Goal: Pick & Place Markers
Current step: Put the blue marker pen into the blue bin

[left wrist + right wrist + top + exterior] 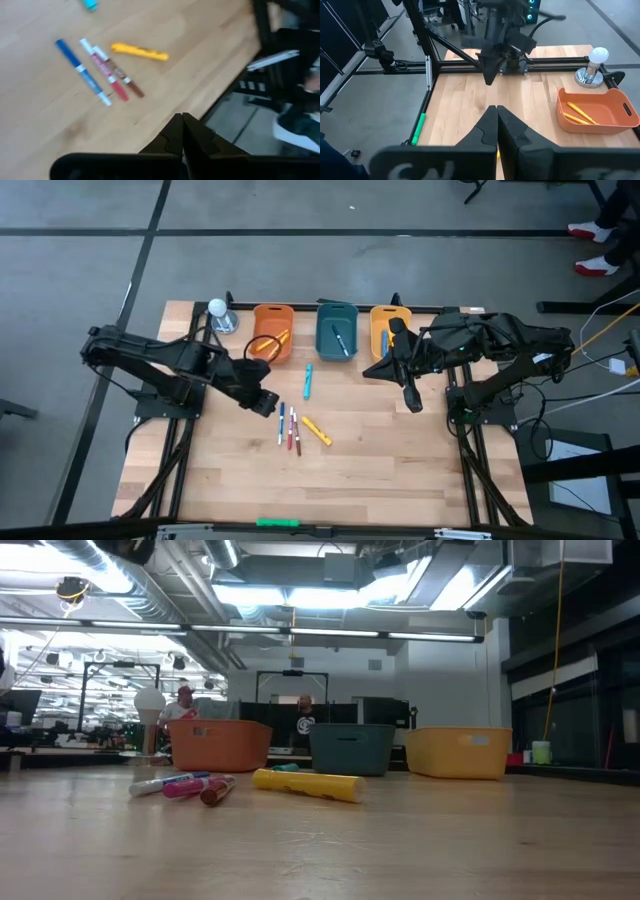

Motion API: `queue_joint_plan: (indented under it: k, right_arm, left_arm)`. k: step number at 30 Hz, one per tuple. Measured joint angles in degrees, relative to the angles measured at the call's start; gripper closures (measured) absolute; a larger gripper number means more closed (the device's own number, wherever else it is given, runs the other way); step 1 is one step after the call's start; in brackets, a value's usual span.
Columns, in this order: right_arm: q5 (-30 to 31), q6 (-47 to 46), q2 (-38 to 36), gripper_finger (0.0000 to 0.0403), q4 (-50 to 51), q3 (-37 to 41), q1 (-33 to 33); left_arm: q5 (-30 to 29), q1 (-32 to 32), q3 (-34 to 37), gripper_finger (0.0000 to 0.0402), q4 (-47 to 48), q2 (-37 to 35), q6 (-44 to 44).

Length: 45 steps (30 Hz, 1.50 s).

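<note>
Five markers lie loose mid-desk: a teal one (307, 381), a blue one (280, 423), two reddish ones (294, 431) and a yellow one (316, 430). Others sit in the orange bin (272, 332), teal bin (336, 328) and yellow bin (378, 330) along the far edge. Left pincer (268, 406) and right pincer (414, 402) hover with fingers together, holding nothing.

Bins: three, one orange (272, 330), one teal (336, 328), one yellow (386, 330).
Loose markers on the table, beyond the left gripper's closed fingertips: five, namely one teal (308, 381), one blue (280, 423), two red (293, 430), one yellow (316, 430).
Markers in the orange bin: two yellow (579, 113).
Green stick (277, 522): one.
Bulb-shaped object (218, 315): one.
</note>
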State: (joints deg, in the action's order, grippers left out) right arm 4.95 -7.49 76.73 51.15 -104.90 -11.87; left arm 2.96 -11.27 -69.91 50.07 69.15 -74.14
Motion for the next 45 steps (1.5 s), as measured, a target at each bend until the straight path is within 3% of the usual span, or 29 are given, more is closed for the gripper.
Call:
queue_joint_plan:
  k: [23, 45]
  right_arm:
    - [0.0, 0.5, 0.0, 0.0402, 1.5, 0.0, 0.0]
    - [-0.6, 0.9, 0.0, 0.0402, 1.5, 0.0, 0.0]
  left_arm:
    - [0.2, 0.0, 0.0, 0.0401, 2.5, 13.0, -9.1]
    - [0.6, 0.0, 0.0, 0.0395, 3.1, 23.8, -10.8]
